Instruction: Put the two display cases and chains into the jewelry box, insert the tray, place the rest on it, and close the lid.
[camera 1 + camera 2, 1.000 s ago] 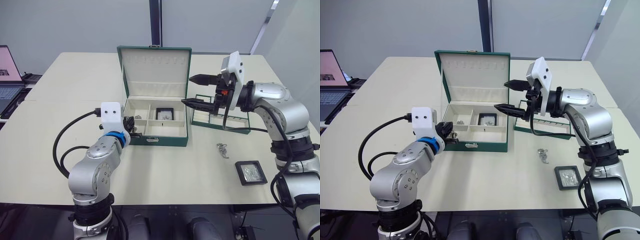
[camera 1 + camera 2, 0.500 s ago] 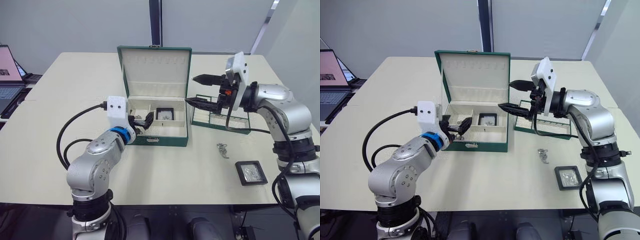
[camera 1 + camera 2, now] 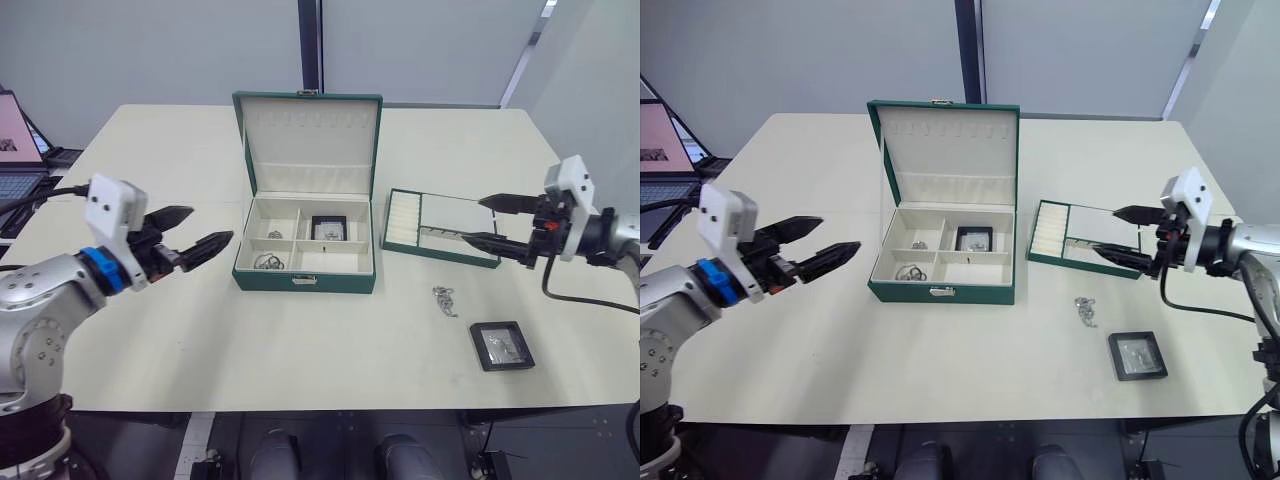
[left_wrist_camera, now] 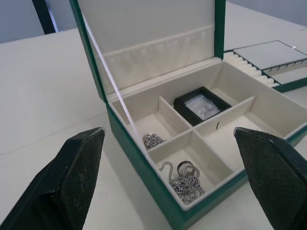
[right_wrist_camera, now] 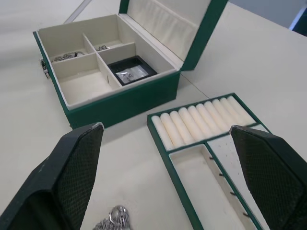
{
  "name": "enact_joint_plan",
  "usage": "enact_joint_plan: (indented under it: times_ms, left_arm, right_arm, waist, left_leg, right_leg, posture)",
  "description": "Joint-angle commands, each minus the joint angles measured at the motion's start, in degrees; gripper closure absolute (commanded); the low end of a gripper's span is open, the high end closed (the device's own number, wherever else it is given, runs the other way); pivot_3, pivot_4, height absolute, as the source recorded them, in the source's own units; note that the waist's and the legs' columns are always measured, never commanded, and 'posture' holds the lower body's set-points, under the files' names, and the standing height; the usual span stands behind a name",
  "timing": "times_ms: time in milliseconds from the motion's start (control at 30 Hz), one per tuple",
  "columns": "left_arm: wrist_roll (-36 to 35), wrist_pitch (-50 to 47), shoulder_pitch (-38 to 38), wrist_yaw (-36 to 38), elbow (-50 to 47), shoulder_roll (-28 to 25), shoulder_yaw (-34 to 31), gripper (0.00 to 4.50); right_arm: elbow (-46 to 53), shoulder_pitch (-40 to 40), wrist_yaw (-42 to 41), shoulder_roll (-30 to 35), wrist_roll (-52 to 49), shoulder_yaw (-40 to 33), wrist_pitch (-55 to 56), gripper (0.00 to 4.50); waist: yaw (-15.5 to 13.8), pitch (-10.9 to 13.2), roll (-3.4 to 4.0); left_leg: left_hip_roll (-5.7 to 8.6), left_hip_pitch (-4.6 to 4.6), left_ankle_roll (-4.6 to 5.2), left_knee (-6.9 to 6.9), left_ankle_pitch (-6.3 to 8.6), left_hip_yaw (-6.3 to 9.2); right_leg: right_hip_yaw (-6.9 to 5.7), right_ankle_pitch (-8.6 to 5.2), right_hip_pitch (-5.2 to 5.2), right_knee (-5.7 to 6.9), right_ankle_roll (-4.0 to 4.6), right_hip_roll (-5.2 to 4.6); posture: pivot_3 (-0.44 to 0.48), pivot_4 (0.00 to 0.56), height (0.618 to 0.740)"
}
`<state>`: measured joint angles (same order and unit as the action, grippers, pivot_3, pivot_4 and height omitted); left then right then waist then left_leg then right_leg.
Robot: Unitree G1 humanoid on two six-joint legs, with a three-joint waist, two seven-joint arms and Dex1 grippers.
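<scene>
One display case (image 3: 329,228) already in jewelry box (image 3: 305,281); second display case (image 3: 502,346) and loose chain (image 3: 444,298) right of box. Case looks rigid, light: pinch opposite frame edges. Left gripper (image 3: 196,240), right gripper (image 3: 489,220) both apart, empty.

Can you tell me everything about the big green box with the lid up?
The jewelry box is dark green outside and cream inside, like soft cloth. It sits on the table with its lid standing up, showing a row of tiny hooks and a pocket. A small silver clasp is on its front. Walls split it into four compartments. One back compartment holds a black display case, and two on the robot's left hold silver chains. The front one on the robot's right looks empty. Neither gripper touches it.
</scene>
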<state>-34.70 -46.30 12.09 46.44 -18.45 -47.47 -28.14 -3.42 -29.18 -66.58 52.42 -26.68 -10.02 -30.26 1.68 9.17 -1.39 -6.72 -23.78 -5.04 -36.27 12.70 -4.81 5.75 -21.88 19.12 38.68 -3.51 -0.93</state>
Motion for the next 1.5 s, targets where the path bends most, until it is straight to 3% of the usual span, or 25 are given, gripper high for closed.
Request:
enact_joint_plan:
  times_ms: [33, 467, 867, 1233, 1400, 1500]
  left_arm:
    - [1.4, 5.2, -2.2, 3.3, 5.3, -2.7, -3.8, 0.02]
    - [4.9, 16.3, -8.7, 6.3, 19.5, -4.8, -7.5, 0.02]
    - [4.1, 18.1, -10.0, 4.6, 20.6, -3.6, -7.1, 0.02]
    - [0.3, 16.5, -10.6, 7.4, 15.4, -3.5, -5.4, 0.02]
    - [-1.4, 14.5, -6.8, 11.3, 8.9, -5.7, 1.2, 0.02]
    - [-2.8, 14.6, -3.6, 14.0, 2.9, -5.2, 7.1, 0.02]
  right_arm:
    - [-2.0, 2.6, -1.1, 1.5, -1.6, -4.8, 1.6, 0.00]
    - [-9.0, 12.5, 2.4, 0.4, -0.8, -10.2, 6.7, 0.00]
    - [-14.0, 12.2, 2.5, 0.5, 0.9, -9.0, 10.6, 0.00]
    - [-13.9, 10.4, -2.3, 2.3, -0.6, -8.3, 8.8, 0.00]
    - [-6.8, 11.4, -9.4, 5.8, -1.5, -5.6, 7.2, 0.00]
    - [2.3, 13.1, -11.3, 7.4, -4.5, -6.0, 4.1, 0.00]
  waist:
    - [0.0, 0.0, 0.00]
    - [0.1, 0.0, 0.01]
    - [0.1, 0.0, 0.01]
    - [0.1, 0.0, 0.01]
    - [-0.1, 0.0, 0.03]
    - [-0.1, 0.0, 0.05]
  left_leg:
    - [0.00, 0.00, 0.00, 0.00, 0.00, 0.00]
    - [0.00, 0.02, 0.00, 0.16, 0.00, -0.05]
    - [0.00, 0.02, 0.00, 0.16, 0.00, -0.06]
    - [0.00, 0.03, 0.00, 0.14, 0.00, -0.06]
    - [0.00, 0.04, -0.01, 0.11, -0.01, -0.04]
    - [0.01, 0.03, -0.01, 0.11, -0.01, -0.04]
  right_leg:
    - [0.00, 0.00, 0.00, 0.00, 0.00, 0.00]
    - [0.01, 0.00, 0.04, -0.06, 0.00, -0.01]
    - [0.00, 0.00, 0.03, -0.05, 0.00, -0.01]
    - [0.00, 0.00, 0.02, -0.02, 0.00, -0.01]
    - [-0.03, 0.00, 0.01, 0.05, 0.00, -0.01]
    - [-0.01, 0.00, 0.00, 0.05, 0.00, 0.00]
  posture:
    - [0.000, 0.150, 0.740]
    - [0.000, 0.150, 0.740]
    - [0.000, 0.150, 0.740]
    - [0.000, 0.150, 0.740]
    - [0.000, 0.150, 0.740]
    - [0.000, 0.150, 0.740]
